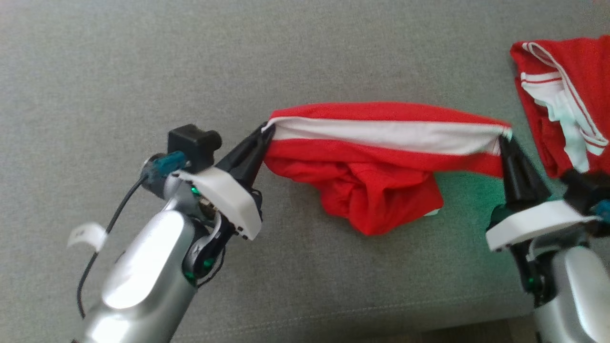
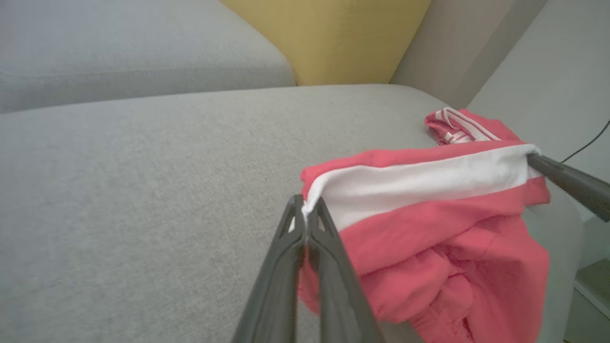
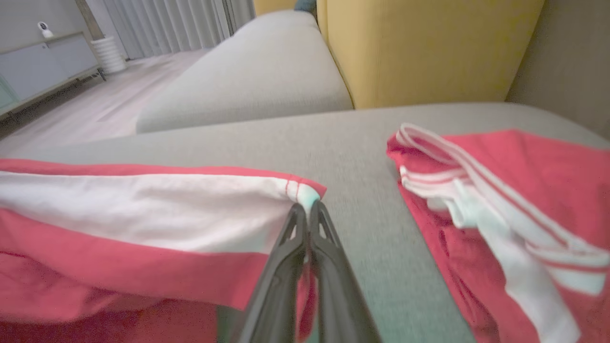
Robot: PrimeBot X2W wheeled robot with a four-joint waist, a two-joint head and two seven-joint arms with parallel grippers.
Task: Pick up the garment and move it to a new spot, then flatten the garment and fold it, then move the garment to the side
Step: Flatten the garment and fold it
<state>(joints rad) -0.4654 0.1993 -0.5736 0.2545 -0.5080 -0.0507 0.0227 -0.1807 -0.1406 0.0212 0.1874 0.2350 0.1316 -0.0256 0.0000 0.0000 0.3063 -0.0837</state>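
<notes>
Soft, light, floppy garment (image 1: 381, 164). The left gripper (image 1: 268, 129) and right gripper (image 1: 503, 138) have their fingers clamped on its white band (image 1: 381, 136) corners, which are good spots.

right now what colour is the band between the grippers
White band on a red garment; best in head view.

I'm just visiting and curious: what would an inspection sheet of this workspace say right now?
Surface: grey sofa seat.
Job's things: red garment with a white band, stretched between both arms, middle sagging.
Clutter: second red garment, lying apart at the right.
End effectors: left end effector and right end effector shut on the band's ends.
Cables: black cable beside the left arm.
Surroundings: yellow cushion, curtains.
</notes>
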